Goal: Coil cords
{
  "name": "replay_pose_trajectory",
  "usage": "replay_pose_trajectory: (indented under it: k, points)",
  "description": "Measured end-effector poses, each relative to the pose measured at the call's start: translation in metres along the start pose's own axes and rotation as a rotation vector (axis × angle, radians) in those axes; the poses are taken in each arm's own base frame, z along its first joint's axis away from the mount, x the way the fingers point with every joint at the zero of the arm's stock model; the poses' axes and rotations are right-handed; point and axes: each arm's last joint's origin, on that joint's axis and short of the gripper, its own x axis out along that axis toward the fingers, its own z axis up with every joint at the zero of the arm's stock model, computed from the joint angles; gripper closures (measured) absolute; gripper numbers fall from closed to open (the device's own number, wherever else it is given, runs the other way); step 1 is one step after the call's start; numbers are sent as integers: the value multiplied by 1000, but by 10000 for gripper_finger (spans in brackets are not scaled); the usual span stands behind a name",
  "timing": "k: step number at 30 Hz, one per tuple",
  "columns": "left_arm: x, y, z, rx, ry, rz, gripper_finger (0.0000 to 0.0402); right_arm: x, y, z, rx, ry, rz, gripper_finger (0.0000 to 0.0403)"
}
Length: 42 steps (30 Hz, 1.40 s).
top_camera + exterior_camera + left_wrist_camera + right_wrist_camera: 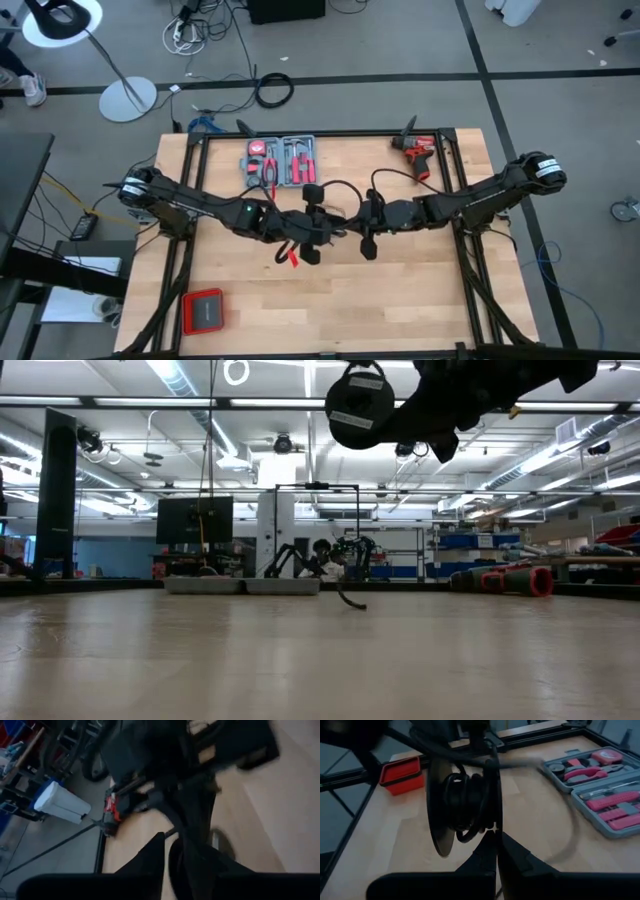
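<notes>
The right wrist cam shows the right gripper [496,832] pinched onto the cord-wound spool [465,805]; left gripper [300,235] apparently part-open.

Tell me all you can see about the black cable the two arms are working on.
The black cable is thin, dark and rubbery-looking. Part of it is wound around the hub of a flat black reel held above the table's middle, just beyond the right gripper, whose fingers are shut. A loose length curves away in the air toward the grey tool case. Its plug end is not clearly visible.
</notes>
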Motion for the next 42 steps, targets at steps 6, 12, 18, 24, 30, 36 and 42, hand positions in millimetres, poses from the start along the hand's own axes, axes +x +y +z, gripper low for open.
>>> replay_pose_trajectory:
  k: [6,12,18,24,30,36,42]
  points:
    - [11,-4,8,47,37,-19,327,1,-4,1,5,-4,-16,403]
    - [28,-15,6,95,91,-21,327,1,-5,1,5,-3,-29,403]
    - [24,-17,10,91,86,30,327,1,-6,0,-1,6,-36,403]
    - [12,-22,17,69,75,78,327,1,-6,-1,-5,15,-46,403]
    - [0,-34,21,-34,59,59,327,1,-7,-2,-10,28,-60,403]
    - [-6,-48,11,-160,138,9,328,0,-4,-3,-43,16,-106,403]
    - [-5,-65,-1,-262,168,-46,328,-15,1,3,-45,-6,-77,403]
